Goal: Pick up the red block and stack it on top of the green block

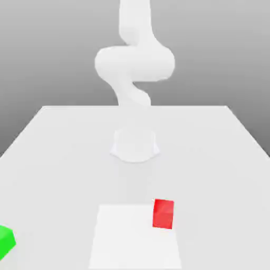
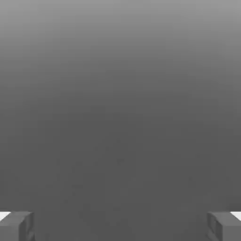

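Green block sits closest to the exterior camera, at that view's left edge and partly cut off by it, resting on the white table. Red block lies well apart from it, toward the exterior view's right, also flat on the table and free of any contact with me. It rests at the corner of a brighter white patch on the tabletop. Neither cube has anything on top of it. Behind the red block rises my white arm, its round base planted near the middle of the table, the links curling upward out of the picture. In the hand view, my gripper has its two grey fingertips spread wide at opposite edges, nothing between them but plain grey background.
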Robot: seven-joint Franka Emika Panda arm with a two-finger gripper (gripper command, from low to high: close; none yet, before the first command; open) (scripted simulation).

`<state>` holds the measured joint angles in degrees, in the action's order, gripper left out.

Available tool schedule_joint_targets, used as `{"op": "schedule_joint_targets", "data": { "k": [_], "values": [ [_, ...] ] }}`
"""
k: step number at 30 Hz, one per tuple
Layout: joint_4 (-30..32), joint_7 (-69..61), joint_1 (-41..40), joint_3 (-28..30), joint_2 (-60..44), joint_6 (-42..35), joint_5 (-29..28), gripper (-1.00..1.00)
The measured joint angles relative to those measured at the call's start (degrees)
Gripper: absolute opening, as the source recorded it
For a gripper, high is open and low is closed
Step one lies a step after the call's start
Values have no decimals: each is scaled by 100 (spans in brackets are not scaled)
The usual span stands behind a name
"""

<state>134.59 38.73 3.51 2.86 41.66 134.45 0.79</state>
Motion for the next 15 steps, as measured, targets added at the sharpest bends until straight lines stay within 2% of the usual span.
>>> {"op": "schedule_joint_targets", "data": {
  "k": [7, 15],
  "values": [
    [797, -2027, 950, 679, -1221, 755, 233, 0],
    [1685, -4230, 1790, 1100, -2593, 1598, 420, 0]
  ]
}}
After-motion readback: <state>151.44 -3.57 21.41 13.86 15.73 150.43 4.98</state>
